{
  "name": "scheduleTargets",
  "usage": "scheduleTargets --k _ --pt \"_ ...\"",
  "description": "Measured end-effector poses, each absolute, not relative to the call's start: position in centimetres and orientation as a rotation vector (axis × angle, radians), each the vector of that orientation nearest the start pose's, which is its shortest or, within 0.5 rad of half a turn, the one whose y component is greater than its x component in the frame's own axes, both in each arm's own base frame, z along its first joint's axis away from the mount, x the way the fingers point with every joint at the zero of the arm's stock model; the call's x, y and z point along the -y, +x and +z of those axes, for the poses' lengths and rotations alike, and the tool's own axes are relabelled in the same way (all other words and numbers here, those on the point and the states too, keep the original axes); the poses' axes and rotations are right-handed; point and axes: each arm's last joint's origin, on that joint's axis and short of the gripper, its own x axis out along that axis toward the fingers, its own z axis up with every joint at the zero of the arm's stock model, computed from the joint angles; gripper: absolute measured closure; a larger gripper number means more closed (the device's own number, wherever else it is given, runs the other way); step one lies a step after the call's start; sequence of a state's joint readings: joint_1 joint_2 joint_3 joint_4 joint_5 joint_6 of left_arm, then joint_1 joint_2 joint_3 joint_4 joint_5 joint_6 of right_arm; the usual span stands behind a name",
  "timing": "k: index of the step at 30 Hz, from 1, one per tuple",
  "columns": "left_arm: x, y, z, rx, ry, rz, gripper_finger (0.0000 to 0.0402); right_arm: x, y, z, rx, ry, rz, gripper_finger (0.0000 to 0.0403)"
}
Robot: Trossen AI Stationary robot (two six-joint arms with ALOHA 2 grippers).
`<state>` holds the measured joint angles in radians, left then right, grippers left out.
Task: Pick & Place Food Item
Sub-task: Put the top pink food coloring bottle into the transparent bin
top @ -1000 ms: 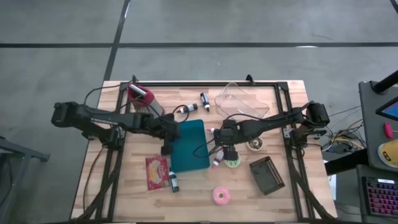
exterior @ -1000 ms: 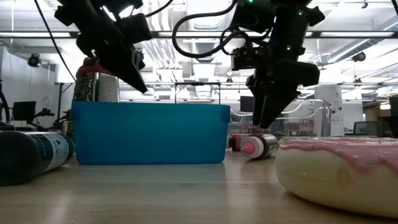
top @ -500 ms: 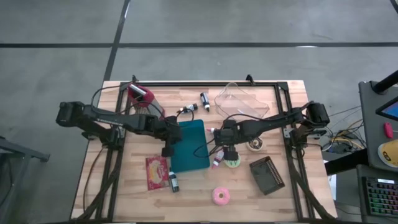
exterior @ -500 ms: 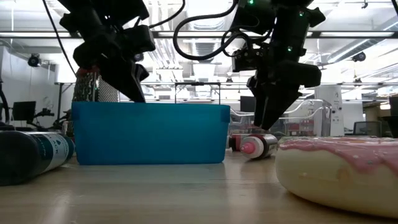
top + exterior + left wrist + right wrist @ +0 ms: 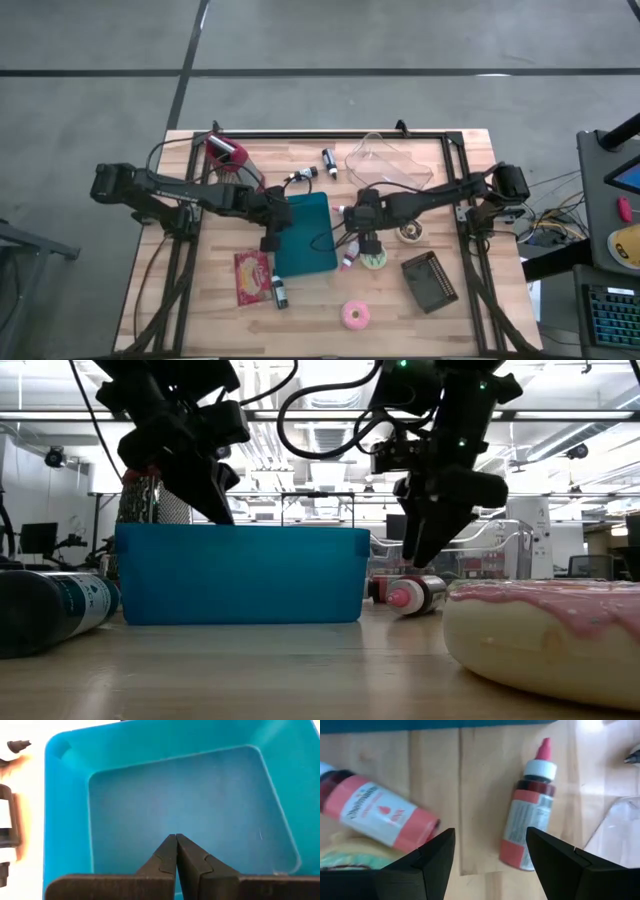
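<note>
Green donut (image 5: 374,259) beneath right gripper (image 5: 366,243), fingers apart

Matt teal plastic bin (image 5: 307,233) on a pale, smooth wood table (image 5: 200,300).

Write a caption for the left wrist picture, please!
The left gripper, fingers shut and empty, points down into an empty blue bin on the table.
</note>
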<state>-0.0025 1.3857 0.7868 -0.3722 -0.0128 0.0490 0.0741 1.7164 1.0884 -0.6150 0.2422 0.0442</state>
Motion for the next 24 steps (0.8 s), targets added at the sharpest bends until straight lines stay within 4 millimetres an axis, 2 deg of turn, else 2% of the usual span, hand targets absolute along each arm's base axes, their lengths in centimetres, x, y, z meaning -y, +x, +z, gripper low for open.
scheduleTargets --k 9,14,18,24 --pt "0.00 26.29 19.51 -0.962 0.041 0.000 0.0390 -0.85 32.38 17.76 -1.211 -0.171 -0.170 0.0161" --pt "0.06 26.25 19.44 -0.964 0.033 -0.016 0.0362 -0.85 32.39 17.75 -1.211 -0.174 -0.167 0.0161" --pt "0.07 26.22 19.40 -0.966 0.032 -0.020 0.0319 -0.86 32.39 17.75 -1.211 -0.171 -0.169 0.0161" --pt "0.05 26.23 19.39 -0.966 -0.001 0.007 0.0204 -0.86 32.37 17.73 -1.212 -0.169 -0.165 0.0161"
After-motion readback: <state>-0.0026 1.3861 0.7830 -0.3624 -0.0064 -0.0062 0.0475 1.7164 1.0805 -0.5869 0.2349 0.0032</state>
